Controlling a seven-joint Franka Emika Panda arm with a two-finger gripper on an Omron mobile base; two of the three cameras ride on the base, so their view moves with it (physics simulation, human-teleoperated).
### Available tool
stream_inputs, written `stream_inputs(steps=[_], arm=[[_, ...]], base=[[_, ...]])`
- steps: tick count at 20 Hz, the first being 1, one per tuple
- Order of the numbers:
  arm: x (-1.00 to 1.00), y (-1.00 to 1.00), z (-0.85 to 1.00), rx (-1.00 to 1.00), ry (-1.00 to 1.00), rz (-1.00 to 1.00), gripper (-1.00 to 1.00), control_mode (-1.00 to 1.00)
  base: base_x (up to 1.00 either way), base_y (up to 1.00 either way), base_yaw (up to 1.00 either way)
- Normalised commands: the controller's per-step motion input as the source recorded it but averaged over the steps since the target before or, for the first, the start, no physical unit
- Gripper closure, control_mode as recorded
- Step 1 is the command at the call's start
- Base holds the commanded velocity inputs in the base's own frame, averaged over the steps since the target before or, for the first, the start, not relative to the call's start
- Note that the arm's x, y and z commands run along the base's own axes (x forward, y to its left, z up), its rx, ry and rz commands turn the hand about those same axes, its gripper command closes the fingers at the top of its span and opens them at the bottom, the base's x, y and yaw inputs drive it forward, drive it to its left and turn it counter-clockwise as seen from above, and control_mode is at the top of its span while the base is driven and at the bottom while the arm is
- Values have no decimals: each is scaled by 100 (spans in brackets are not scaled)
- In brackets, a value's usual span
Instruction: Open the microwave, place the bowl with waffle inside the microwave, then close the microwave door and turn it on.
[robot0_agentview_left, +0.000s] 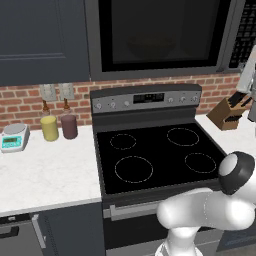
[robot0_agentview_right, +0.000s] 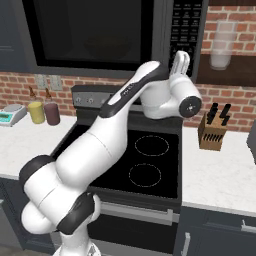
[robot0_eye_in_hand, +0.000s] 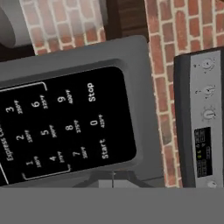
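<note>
Microwave (robot0_agentview_right: 100, 35) keypad (robot0_eye_in_hand: 65, 131) sits right before our gripper (robot0_agentview_right: 180, 64), whose jaws look drawn together, holding nothing. We judge the Start pad (robot0_eye_in_hand: 103, 148) rigid: one light fingertip press. Door (robot0_agentview_left: 160, 35) shut above stove (robot0_agentview_left: 155, 155).

Close on the microwave's black glossy keypad strip (robot0_eye_in_hand: 65, 127), white digits plus Stop and Start labels, set in a dark grey frame; red brick wall (robot0_eye_in_hand: 162, 78) beside it, and the stove's grey knobbed control panel (robot0_eye_in_hand: 203, 127).

Base views flanking stove (robot0_agentview_left: 155, 155); hand view near keypad (robot0_eye_in_hand: 65, 127)
</note>
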Motion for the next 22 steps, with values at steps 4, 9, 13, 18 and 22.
stream_inputs(steps=[4,9,13,18,22], arm=[[39,0,0,10,-3,0,100,-100],[41,0,0,10,-5,0,100,-100],[58,0,0,5,-1,0,100,-100],[69,0,0,1,0,0,100,-100],[84,2,0,0,5,1,100,-100]], base=[[0,0,0],[0,0,0],[0,0,0],[0,0,0],[0,0,0]])
